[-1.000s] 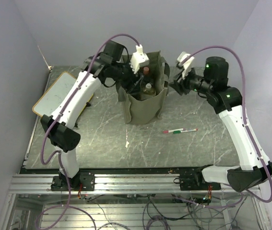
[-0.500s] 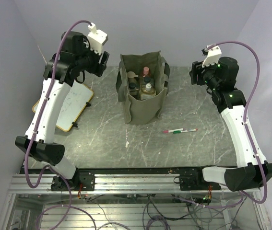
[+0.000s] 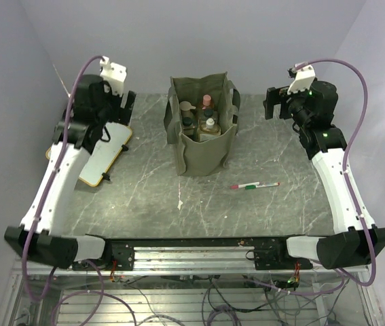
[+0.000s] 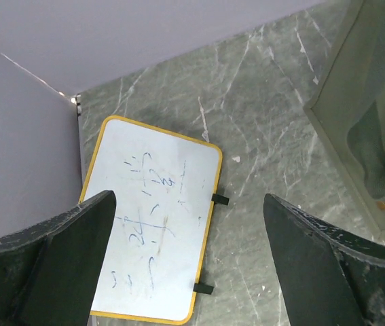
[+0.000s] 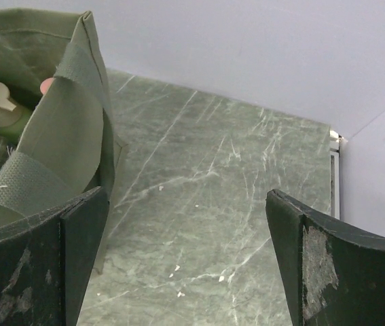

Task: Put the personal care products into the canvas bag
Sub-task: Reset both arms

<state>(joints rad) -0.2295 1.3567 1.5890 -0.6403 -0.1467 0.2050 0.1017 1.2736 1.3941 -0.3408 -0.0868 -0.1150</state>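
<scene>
Bottles point(image 3: 208, 124) stand upright inside the boxy olive canvas bag point(image 3: 202, 157).

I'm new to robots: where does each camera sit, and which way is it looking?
Top external: above and behind the bases, looking down at the table, bag, whiteboard and pen; the left arm and right arm show.
Left wrist: on the left arm, looking down at the whiteboard; its open fingers frame the view.
Right wrist: on the right arm, looking at the bag's side; its open fingers show.
Shared: all three see the bag.
</scene>
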